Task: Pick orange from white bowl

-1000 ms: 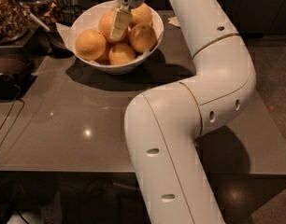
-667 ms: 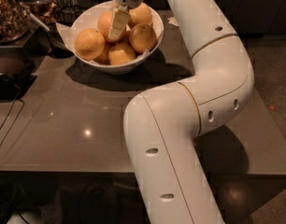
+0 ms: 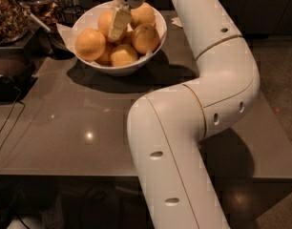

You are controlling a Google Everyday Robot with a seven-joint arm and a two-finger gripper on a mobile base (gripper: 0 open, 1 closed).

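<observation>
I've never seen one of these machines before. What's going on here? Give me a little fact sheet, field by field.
Machine: white robot arm, bending in from the lower right
Grasping part: end effector, down in the bowl at the top of the fruit pile
Container: white bowl, on the far left part of the table
Fruit: oranges, at least five, piled in the bowl
Progress: no orange lifted clear yet
</observation>
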